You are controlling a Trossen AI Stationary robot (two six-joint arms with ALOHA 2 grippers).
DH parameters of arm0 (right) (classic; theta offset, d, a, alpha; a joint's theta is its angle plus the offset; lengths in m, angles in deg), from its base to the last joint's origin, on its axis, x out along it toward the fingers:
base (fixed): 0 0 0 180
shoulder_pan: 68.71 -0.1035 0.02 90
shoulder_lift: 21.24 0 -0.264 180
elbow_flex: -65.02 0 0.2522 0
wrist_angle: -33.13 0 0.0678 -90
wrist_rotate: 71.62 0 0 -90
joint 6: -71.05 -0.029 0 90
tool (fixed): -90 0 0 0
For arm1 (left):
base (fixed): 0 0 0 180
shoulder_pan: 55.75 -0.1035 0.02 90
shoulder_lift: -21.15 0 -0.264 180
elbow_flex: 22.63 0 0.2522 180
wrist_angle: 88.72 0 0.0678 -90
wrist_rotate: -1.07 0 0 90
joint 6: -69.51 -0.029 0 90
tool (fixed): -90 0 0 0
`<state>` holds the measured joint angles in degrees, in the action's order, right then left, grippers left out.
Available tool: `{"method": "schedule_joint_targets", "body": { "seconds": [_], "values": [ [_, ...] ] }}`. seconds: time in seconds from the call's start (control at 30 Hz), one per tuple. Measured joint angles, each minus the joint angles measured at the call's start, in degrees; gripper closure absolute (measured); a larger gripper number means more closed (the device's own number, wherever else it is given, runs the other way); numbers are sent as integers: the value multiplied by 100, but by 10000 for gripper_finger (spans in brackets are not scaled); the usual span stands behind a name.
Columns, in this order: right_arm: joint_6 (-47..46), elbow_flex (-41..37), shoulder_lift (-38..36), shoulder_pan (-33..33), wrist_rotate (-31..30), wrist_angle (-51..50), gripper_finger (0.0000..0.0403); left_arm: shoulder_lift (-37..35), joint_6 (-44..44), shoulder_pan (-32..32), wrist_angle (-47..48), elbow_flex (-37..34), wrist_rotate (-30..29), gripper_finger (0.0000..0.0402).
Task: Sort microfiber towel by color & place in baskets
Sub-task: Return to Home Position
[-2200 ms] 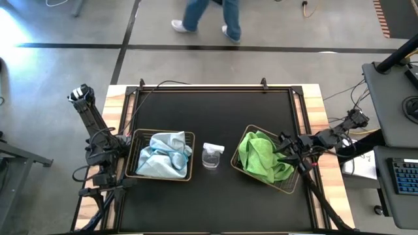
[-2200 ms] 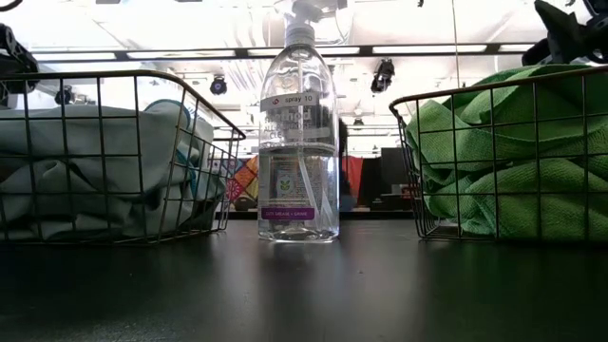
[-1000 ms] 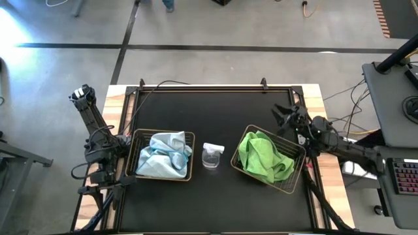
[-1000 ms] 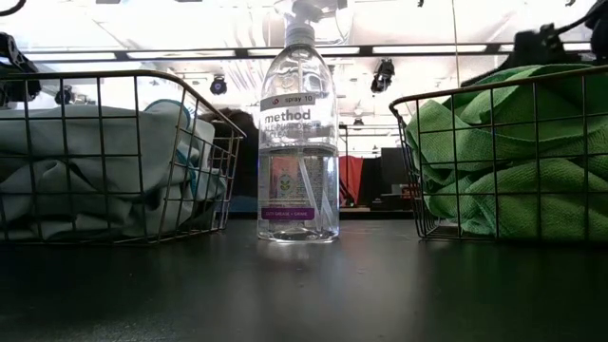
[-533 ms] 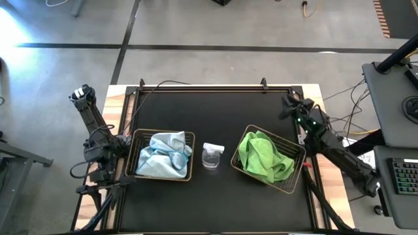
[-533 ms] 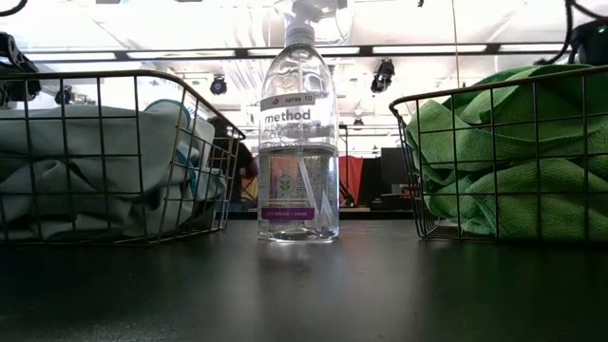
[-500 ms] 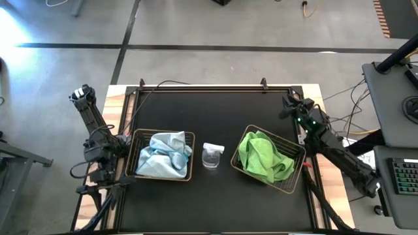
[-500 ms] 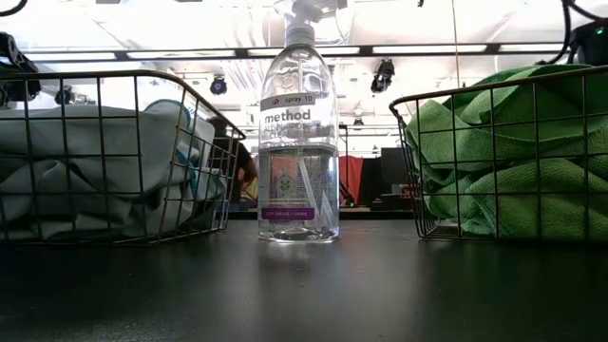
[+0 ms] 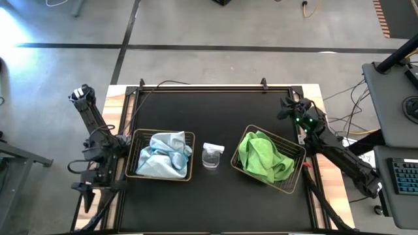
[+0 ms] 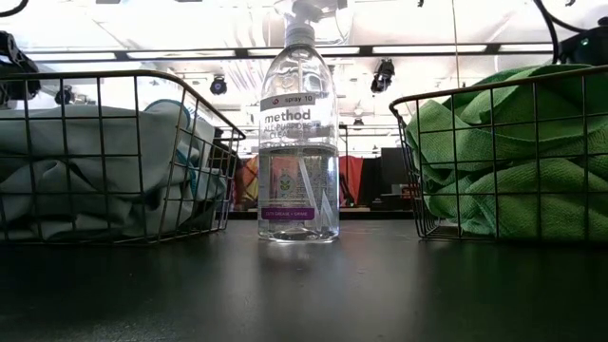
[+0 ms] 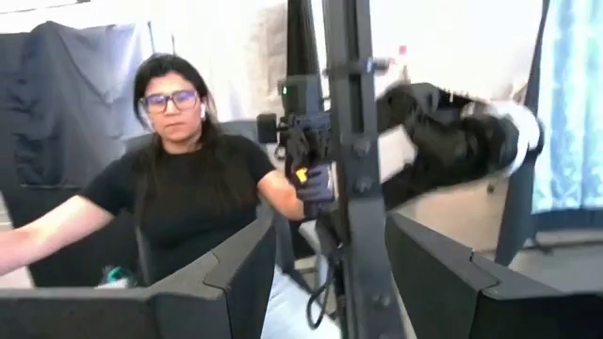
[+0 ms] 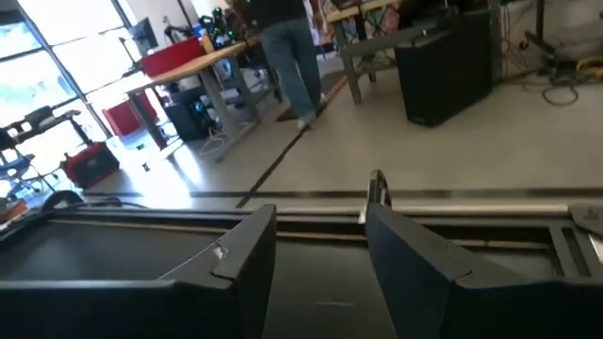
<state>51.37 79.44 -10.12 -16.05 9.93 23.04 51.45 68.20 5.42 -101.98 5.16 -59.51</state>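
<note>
Sorting looks done: pale blue towels (image 9: 160, 156) fill the left basket (image 9: 193, 156), lime green towels (image 9: 264, 158) the right basket (image 9: 299, 170), spray bottle (image 9: 211, 155) between. Right gripper (image 9: 285, 108) hangs over the table's far right corner, jaws released, empty. Left gripper (image 11: 325, 259) is parked off the left edge, jaws apart. Step: homing. Next, I judge, the right arm stays put.

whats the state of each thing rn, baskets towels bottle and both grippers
left basket, holding towels
blue towels, crumpled in the left basket
right basket, holding towels, turned askew
green towels, crumpled in the right basket
spray bottle, upright between the baskets
left gripper, open, empty
right gripper, open, empty
</note>
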Motion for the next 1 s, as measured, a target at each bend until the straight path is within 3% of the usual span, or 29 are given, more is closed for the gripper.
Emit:
{"method": "schedule_joint_targets", "body": {
  "seconds": [0.17,0.43,0.7,0.9,1.0],
  "values": [
    [-27,0,40,0,16,-139,243,302,-261,0,-138,-122,-20,216],
    [11,0,70,0,4,-145,243,664,-121,-7,-1132,-405,-82,216],
    [15,0,68,0,-11,-150,243,668,662,-228,-2134,-1074,-1203,216],
    [16,0,68,0,-11,-155,243,442,810,-619,-2377,-1336,-1143,216],
    [16,0,68,0,-11,-156,243,358,906,-930,-2375,-1318,-831,216]
  ]
}}
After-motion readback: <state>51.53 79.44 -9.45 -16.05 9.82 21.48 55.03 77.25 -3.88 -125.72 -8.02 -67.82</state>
